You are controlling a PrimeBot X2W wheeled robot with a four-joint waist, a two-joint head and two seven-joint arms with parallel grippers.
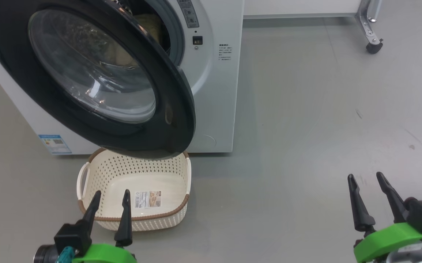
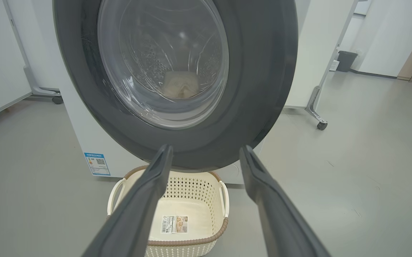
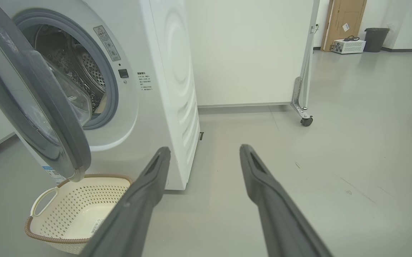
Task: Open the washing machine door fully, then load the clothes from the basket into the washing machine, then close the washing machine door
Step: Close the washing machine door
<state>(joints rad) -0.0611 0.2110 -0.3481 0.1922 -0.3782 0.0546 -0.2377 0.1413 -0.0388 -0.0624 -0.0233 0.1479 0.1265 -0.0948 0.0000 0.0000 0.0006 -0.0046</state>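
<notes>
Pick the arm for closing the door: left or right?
Left, probably. The left gripper faces the half-open washing machine door squarely; the right gripper sits off to the side over the floor.

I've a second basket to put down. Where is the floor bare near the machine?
Wide bare floor right of the washing machine and basket, out to the caster. A narrower strip left of the basket, by the blue label. Crowded: the door overhangs the basket's rear.
</notes>
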